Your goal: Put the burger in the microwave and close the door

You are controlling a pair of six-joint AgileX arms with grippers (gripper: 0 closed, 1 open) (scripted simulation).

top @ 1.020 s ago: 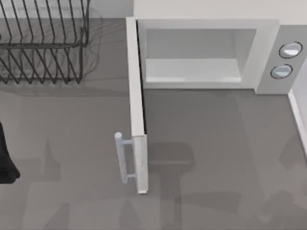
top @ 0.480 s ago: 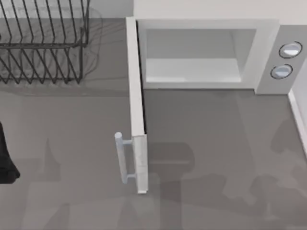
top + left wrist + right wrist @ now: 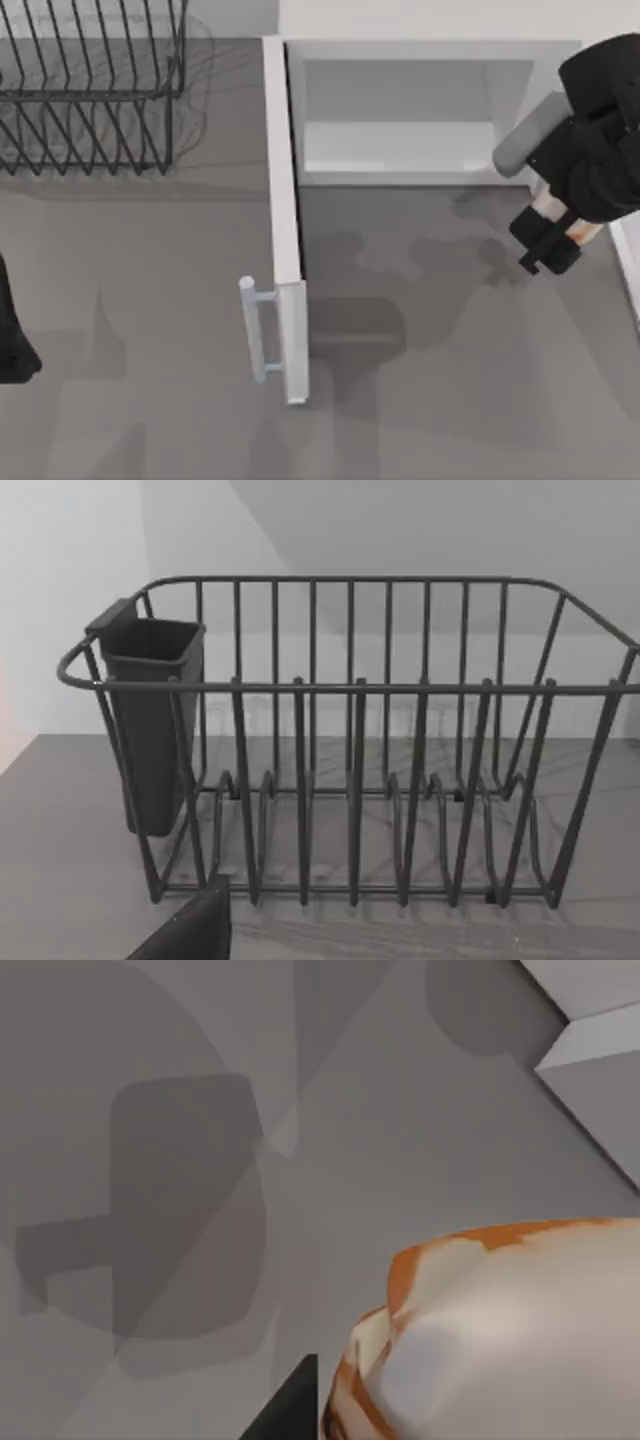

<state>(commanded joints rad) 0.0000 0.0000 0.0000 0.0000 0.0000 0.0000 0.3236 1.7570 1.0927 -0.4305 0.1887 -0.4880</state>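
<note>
Where the right wrist view looks down past the right gripper point(image 3: 553, 243), the burger point(image 3: 500, 1340) sits close against the lens: a rounded orange-brown body with broad pale patches, its far side cut off by the frame edge, one dark finger point(image 3: 285, 1410) showing beside it; below it lies bare grey table point(image 3: 180, 1160) under blocky shadows. Seen from the top view, the same gripper hangs over the table's right side, just in front of the microwave point(image 3: 420, 50), its fingers closed on the burger point(image 3: 580, 231), of which only slivers of pale orange show between the black parts; the right arm covers the microwave's right-hand panel, so the buttons cannot be made out. Further left, the door point(image 3: 285, 230) stands fully open, edge-on to the camera, its bar handle point(image 3: 252, 330) at the near end; the pale cavity behind is unoccupied. At the far left edge the left gripper point(image 3: 10, 340) is parked, largely cut off, its finger spread undeterminable. Beyond it stands the black wire dish rack point(image 3: 350, 750), carrying a dark cup point(image 3: 150, 720) at one corner.
</note>
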